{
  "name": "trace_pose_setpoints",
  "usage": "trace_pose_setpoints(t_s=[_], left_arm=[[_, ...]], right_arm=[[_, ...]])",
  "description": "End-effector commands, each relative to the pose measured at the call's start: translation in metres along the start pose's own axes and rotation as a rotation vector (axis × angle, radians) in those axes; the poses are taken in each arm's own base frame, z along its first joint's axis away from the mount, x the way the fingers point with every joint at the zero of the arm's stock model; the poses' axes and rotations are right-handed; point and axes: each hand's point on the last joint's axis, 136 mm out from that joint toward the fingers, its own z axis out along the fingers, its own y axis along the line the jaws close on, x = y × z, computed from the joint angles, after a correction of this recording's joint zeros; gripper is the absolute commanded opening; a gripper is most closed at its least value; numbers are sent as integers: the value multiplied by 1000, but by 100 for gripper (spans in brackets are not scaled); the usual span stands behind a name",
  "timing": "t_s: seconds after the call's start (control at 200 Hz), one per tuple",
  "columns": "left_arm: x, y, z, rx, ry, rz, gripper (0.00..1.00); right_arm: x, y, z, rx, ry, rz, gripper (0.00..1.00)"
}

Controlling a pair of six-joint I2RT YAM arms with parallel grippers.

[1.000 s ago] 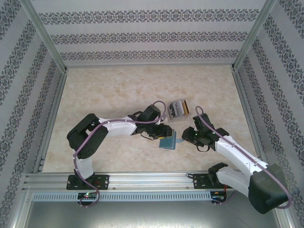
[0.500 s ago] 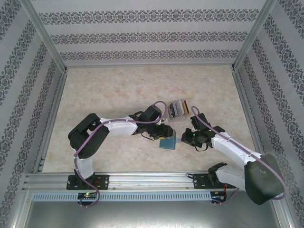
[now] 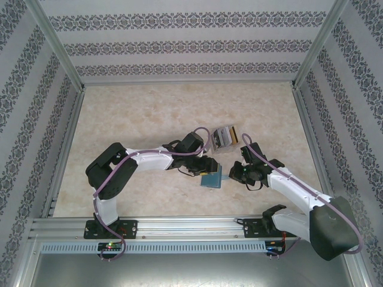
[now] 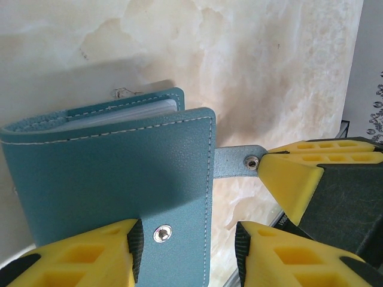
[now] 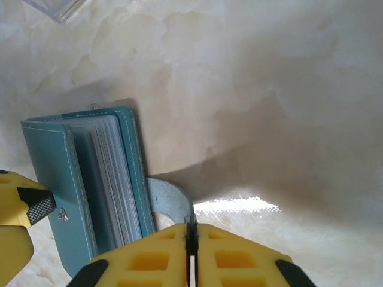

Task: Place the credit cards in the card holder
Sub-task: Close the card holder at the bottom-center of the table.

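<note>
Teal card holder (image 4: pixel 108 173) on pale marbled tabletop (image 3: pixel 137 113), left gripper (image 4: pixel 190 234) spread around its cover edge, right gripper (image 5: pixel 191 232) pressed together on clasp strap (image 5: pixel 170 200), inner sleeves fanned in right wrist view, credit cards (image 3: pixel 225 136) in clear box (image 3: pixel 215 135) just beyond from above, patterned walls (image 3: pixel 179 48) around.

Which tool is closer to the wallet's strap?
Right. The right tool is shut on the end of the strap. The left tool sits open at the front of the wallet, not touching the strap.
</note>
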Motion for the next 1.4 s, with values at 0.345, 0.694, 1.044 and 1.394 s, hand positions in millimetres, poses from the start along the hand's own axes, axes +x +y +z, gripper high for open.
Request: trace_pose_setpoints(t_s=[0.345,0.694,1.044,1.394], left_arm=[[-13,-4,-43,-170,-131,131,56],[-1,30,-44,-205,-82,65,48],[8,41,-9,-208,4,20,40],[12,50,9,-257,36,8,38]], right_arm=[[1,7,-7,-27,-5,-42,0],[0,9,-5,-31,5,-43,0],[-2,22,-8,-87,4,-42,0],[-5,41,-19,-173,-9,-45,0]])
